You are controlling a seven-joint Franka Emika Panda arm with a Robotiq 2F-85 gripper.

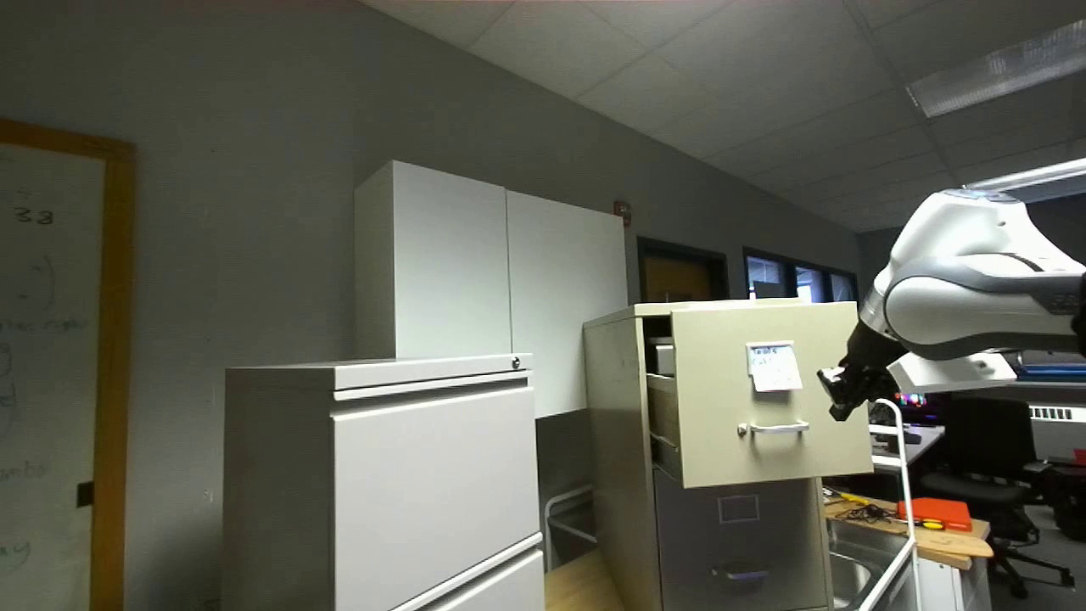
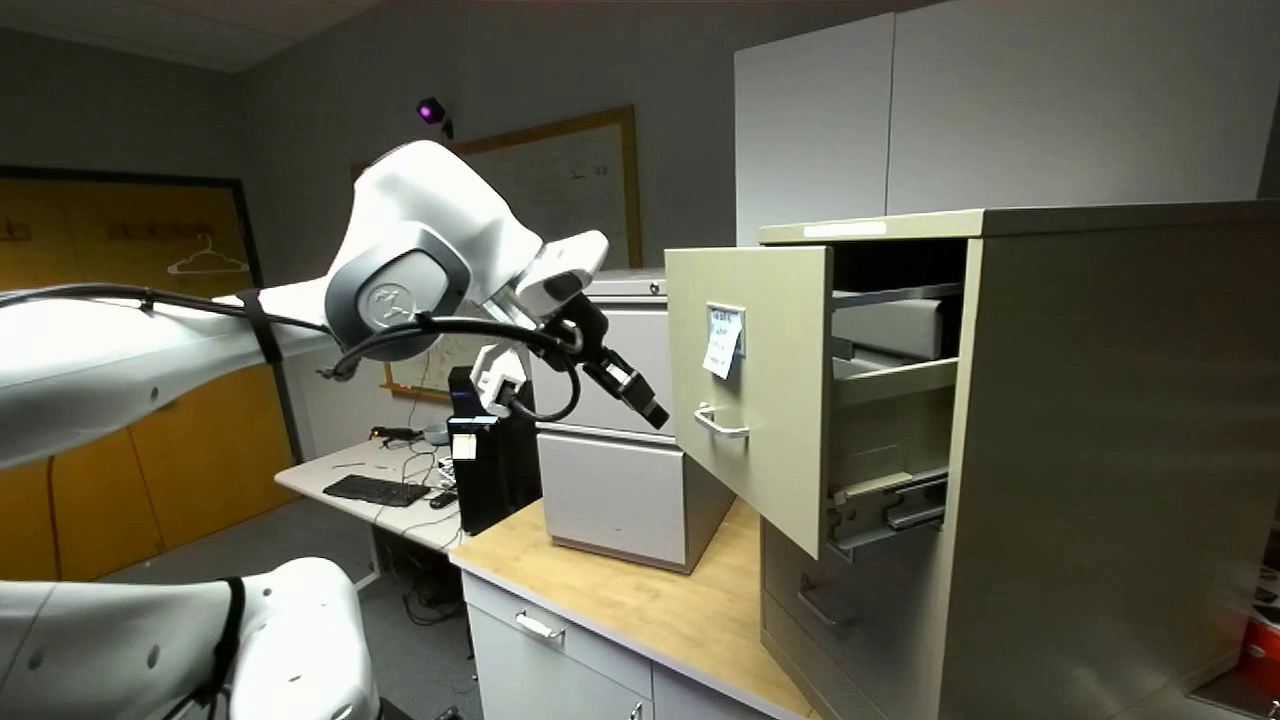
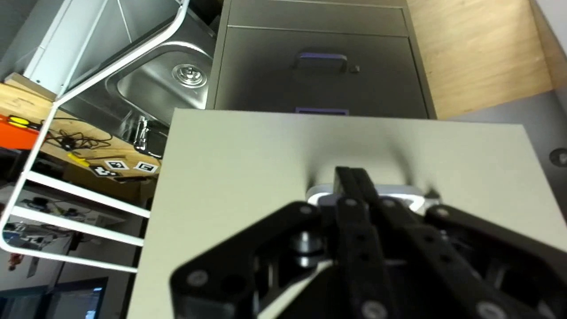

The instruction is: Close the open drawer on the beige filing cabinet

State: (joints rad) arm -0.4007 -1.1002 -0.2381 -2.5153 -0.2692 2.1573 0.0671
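Observation:
The drawer, the top beige one, is pulled out of the filing cabinet (image 1: 615,424) (image 2: 1080,450). Its front shows in both exterior views (image 1: 717,399) (image 2: 775,380) and fills the middle of the wrist view (image 3: 239,177). It carries a white label (image 1: 774,367) (image 2: 722,342) and a handle (image 1: 776,428) (image 2: 720,425). The lower drawers are shut. My gripper (image 1: 836,412) (image 2: 657,415) is shut and empty, in front of the drawer front, near handle height. In the wrist view its fingertips (image 3: 352,172) cover part of the handle (image 3: 398,189). A gap shows between fingertips and front.
A pale grey lateral cabinet (image 1: 433,492) (image 2: 615,495) stands beside the filing cabinet on a wooden counter (image 2: 620,590). A white cupboard (image 1: 450,263) is on the wall behind. A white metal frame (image 3: 88,195) and a sink (image 3: 150,84) lie on the cabinet's other side.

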